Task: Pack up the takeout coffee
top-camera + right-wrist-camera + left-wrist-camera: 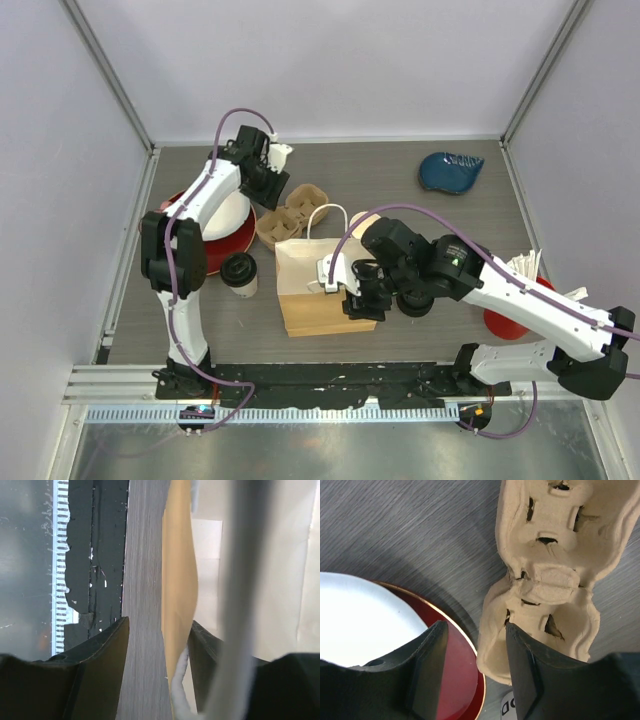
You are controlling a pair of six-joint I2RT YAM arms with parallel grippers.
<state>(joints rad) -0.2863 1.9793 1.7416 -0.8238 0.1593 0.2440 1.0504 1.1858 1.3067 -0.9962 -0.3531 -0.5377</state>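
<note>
Grey wood-grain table (400, 190) fills the overhead view, closed in by pale walls. A takeout cup (239, 272), white with a black lid, stands left of centre, just left of a brown paper bag (310, 290) and just below a red plate (215, 255) that carries a white plate (225, 220). Above the bag lies a pulp cup carrier (290, 215). The left gripper (270, 182) hangs at the carrier's upper left corner; the right gripper (358, 298) sits at the bag's right edge. A blue dish (450, 170) lies at the upper right. Only one cup shows clearly.

From the left wrist, the left gripper (475, 630) has its fingers apart. The cup carrier (550, 575) fills the right side, and its lower left corner reaches into the gap beside the right-hand finger. The red plate (455, 660) and white plate (360, 615) lie at the lower left, on the table (395, 525). Part of a cup shows at the bottom edge.

From the right wrist, the right gripper (160, 625) also stands parted, with the tan edge of the paper bag (177, 580) and a white cord handle (180, 680) in the gap, nearer the right-hand finger. Bare table (145, 555) runs up the middle.
</note>
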